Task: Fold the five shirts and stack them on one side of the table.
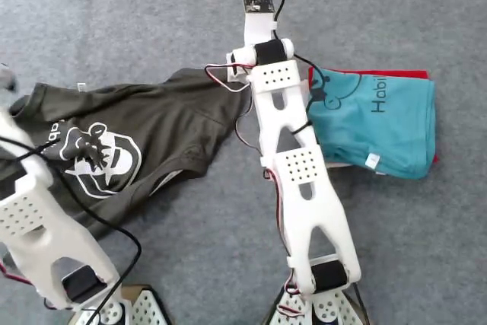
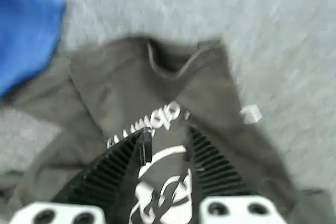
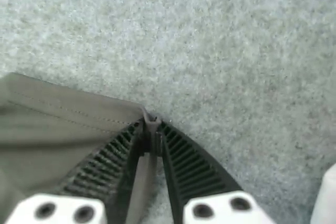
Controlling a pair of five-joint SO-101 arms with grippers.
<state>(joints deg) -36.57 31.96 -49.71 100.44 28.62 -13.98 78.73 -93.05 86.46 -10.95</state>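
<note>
teal shirt [image 1: 380, 131] bears dark lettering [image 1: 378, 101], olive shirt [image 1: 183, 112] white lettering [image 1: 53, 133].

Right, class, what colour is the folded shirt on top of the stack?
Turquoise with dark print: the folded top shirt, best in the high view.

A spread shirt [image 1: 144, 135] lies on the left half of the table [image 1: 426, 249], from the left edge to the middle. The right gripper [image 3: 152, 129] pinches its hem corner at mid-table, and the left gripper [image 2: 168, 140] hangs over its chest near the left edge. By the right edge, apart from it, a folded shirt [image 1: 380, 123] lies on a second folded shirt [image 1: 396, 74].
</note>
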